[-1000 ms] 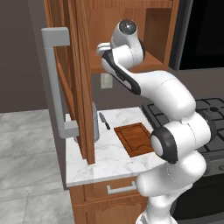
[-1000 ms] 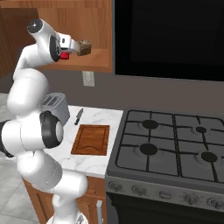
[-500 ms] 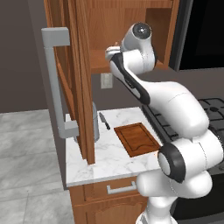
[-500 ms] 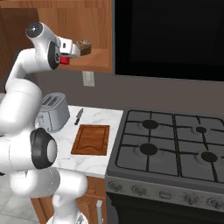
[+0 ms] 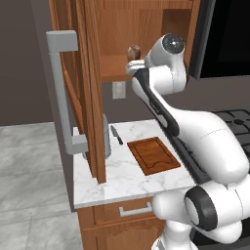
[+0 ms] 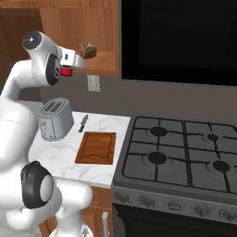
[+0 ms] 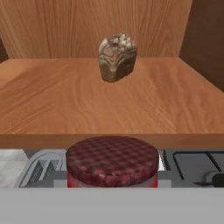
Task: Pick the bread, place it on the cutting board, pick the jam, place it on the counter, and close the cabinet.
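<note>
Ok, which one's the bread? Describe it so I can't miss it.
Look inside the open wooden cabinet above the counter. On its shelf stands the bread, a brownish crusty chunk. It is rough and tan, unlike the red jam with its checked lid.

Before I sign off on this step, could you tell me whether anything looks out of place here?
Nothing is spilled or damaged. One oddity: the gripper holds the jam just off the cabinet shelf, while the bread, meant for the cutting board first, sits on that shelf.
</note>
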